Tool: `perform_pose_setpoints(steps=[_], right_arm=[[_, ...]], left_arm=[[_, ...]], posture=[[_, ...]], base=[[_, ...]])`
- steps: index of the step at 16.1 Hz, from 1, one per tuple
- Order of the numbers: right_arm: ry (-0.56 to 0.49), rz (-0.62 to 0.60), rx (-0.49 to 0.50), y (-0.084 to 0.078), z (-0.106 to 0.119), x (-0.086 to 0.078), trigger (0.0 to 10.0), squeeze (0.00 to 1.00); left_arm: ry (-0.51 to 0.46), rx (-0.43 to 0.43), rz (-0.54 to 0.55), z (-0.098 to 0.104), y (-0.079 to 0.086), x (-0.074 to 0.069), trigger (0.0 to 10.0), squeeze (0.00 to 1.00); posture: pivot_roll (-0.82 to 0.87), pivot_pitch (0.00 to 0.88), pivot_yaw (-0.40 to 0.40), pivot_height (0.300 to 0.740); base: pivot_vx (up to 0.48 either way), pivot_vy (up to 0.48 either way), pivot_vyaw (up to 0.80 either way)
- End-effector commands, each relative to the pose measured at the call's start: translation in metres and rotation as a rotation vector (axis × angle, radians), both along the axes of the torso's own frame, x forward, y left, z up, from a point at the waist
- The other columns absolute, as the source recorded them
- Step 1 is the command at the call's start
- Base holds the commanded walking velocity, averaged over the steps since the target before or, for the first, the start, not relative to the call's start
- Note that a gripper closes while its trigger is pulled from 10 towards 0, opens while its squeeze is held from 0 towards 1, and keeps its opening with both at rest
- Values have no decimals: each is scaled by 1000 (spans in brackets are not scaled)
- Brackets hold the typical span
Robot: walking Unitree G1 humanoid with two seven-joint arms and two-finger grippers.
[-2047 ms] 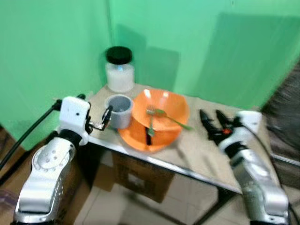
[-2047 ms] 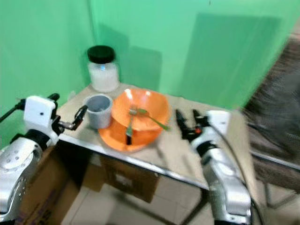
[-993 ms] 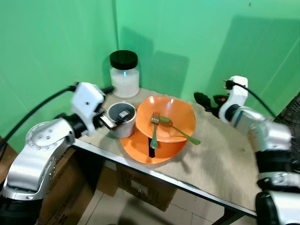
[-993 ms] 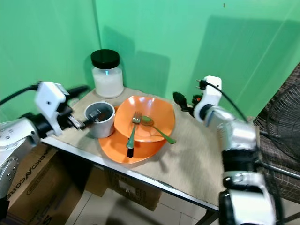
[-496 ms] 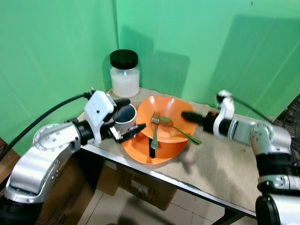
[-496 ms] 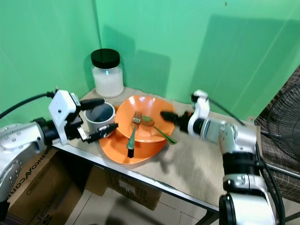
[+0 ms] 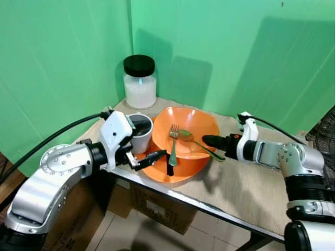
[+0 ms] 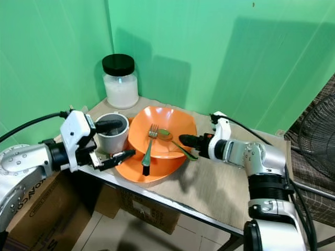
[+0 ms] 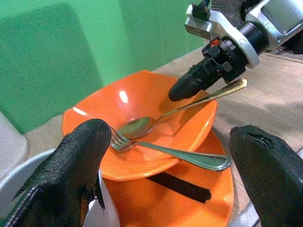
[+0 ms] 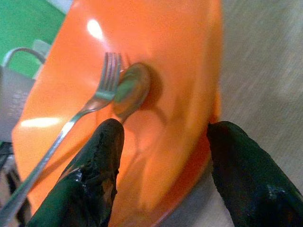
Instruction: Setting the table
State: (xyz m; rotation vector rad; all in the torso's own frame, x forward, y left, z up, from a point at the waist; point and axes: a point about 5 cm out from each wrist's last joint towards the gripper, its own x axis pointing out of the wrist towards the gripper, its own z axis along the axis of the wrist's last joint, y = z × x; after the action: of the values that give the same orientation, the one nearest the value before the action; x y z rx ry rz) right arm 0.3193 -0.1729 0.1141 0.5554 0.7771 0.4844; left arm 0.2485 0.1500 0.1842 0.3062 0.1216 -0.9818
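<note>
Orange bowl (image 7: 191,130) stacked on an orange plate (image 7: 180,170) near the front edge of a cloth-covered table (image 7: 251,183), against a green wall (image 7: 68,52). Inside the bowl, a spoon (image 7: 196,142) and a fork (image 7: 172,146): spoon bowl near the centre, handle running out over the rim toward the robot's right; fork tines beside the spoon bowl, handle sloping over the front rim toward the table's near edge, so that the two long axes diverge from a common point in the bowl. Right gripper (image 10: 163,175) held tilted downward just beside the bowl's right rim, fingers (image 10: 94,175) spread apart and empty, straddling the rim in the wrist view, fingertips aimed toward the spoon. Left gripper (image 9: 175,165) at the front left of the stack, likewise spread and holding nothing, one finger (image 7: 152,157) over the plate's left edge, the other reaching across the mouth of a grey cup (image 7: 140,133). Cup upright, touching the left side of the bowl and plate. Behind the cup, near the wall corner, a jar (image 7: 140,83) with a black lid and white contents. Cardboard box (image 7: 162,201) under the table.
</note>
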Motion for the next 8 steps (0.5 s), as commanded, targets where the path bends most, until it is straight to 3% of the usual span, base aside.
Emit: perform_pose_setpoints(steps=[1, 8], right_arm=[[3, -19, 22, -3, 2, 0, 0, 0], [29, -47, 87, 2, 0, 2, 0, 0]], left_arm=[[-4, 1, -15, 3, -4, -2, 10000, 0], [3, 5, -14, 3, -3, -4, 10000, 0]], posture=[[-104, 0, -66, 740], [-99, 0, -71, 740]], base=[[0, 0, 0], [0, 0, 0]])
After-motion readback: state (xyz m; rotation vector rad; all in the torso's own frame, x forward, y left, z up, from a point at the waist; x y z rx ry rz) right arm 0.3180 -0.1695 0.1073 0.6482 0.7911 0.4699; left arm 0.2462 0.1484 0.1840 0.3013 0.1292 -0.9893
